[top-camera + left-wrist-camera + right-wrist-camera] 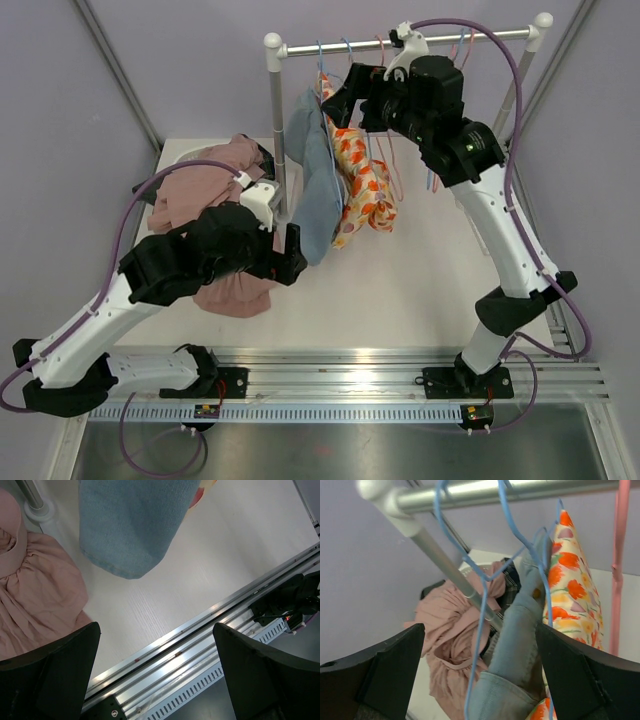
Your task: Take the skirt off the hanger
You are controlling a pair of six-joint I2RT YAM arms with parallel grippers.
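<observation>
Both open, empty: right hand (480, 640) to pinch the waist of the blue denim skirt (312, 190) off the thin blue wire hanger (481, 605), left hand (156, 637) clear of the hem

No readable text, label or number shows anywhere.

The right hand (480, 635) is gaping wide before a denim skirt (517, 635) hanging from a blue hanger (484, 587), floral cloth (572, 580) just beside it.

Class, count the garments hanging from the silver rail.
2: a blue denim skirt nearest the left post, and an orange floral garment right of it; others may be hidden.
</observation>
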